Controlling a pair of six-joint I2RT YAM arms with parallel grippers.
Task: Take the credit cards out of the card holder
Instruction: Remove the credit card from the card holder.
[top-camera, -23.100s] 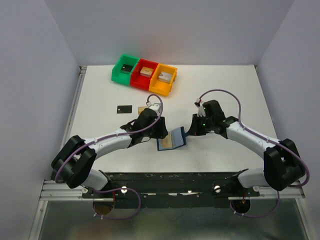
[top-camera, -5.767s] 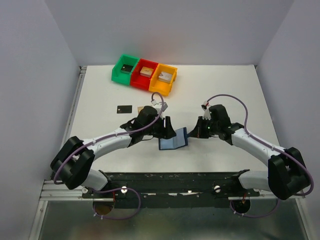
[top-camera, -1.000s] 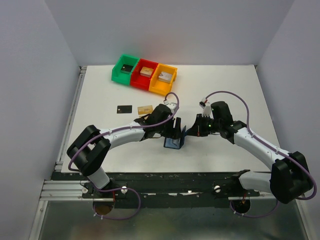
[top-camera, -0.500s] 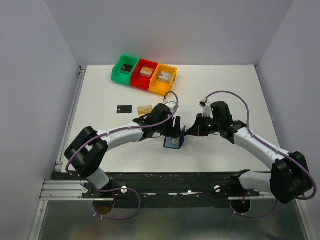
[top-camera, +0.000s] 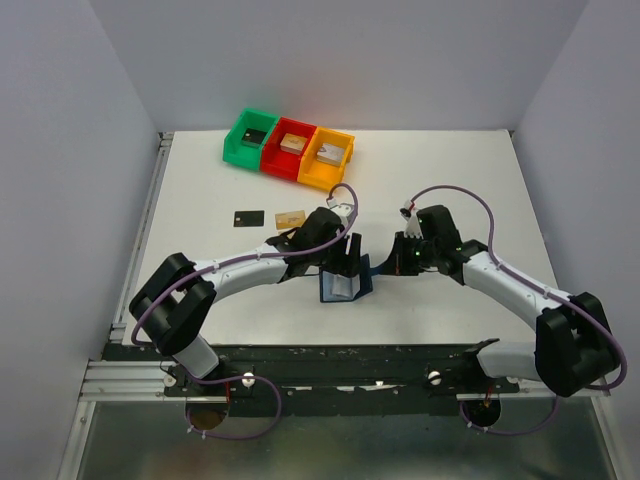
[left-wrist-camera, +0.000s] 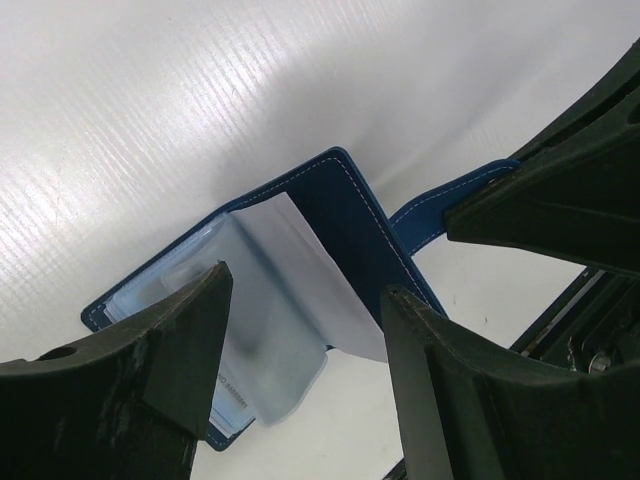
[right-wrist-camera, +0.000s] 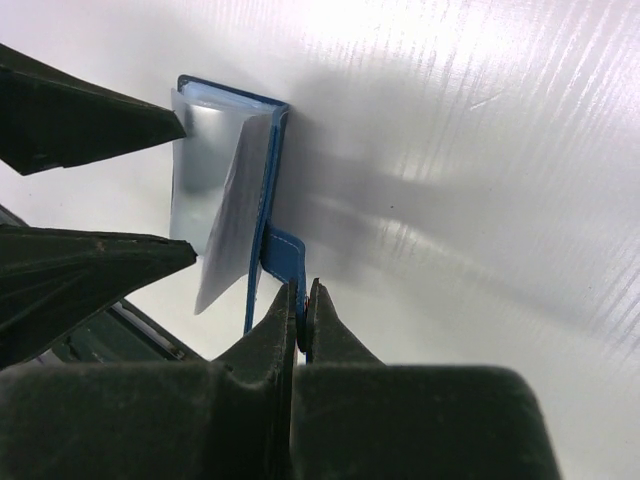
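Observation:
The navy card holder (top-camera: 340, 285) stands half open on the table between both grippers. My right gripper (right-wrist-camera: 303, 295) is shut on its blue strap tab (right-wrist-camera: 285, 255), holding one cover (left-wrist-camera: 350, 225) up on edge. My left gripper (left-wrist-camera: 305, 290) is open, its fingers (left-wrist-camera: 150, 370) astride the pale blue sleeve pages (left-wrist-camera: 265, 300), which fan out loosely. Faint print shows through the lowest sleeve; I cannot make out a card in it. Three credit cards lie on the table to the left, one black (top-camera: 249, 218) and two tan (top-camera: 290, 218). In the top view the left gripper (top-camera: 345, 262) hangs over the holder and the right gripper (top-camera: 393, 264) sits just right of it.
Green (top-camera: 250, 137), red (top-camera: 290, 147) and orange (top-camera: 330, 157) bins stand in a row at the back, each with a small block inside. The right gripper's fingers (left-wrist-camera: 560, 190) crowd the left wrist view's upper right. The table's near edge rail (top-camera: 350, 355) lies close below the holder.
The card holder has swung open a little wider toward the left. The right arm has shifted slightly with the strap. The left gripper has opened wider; the right stays shut.

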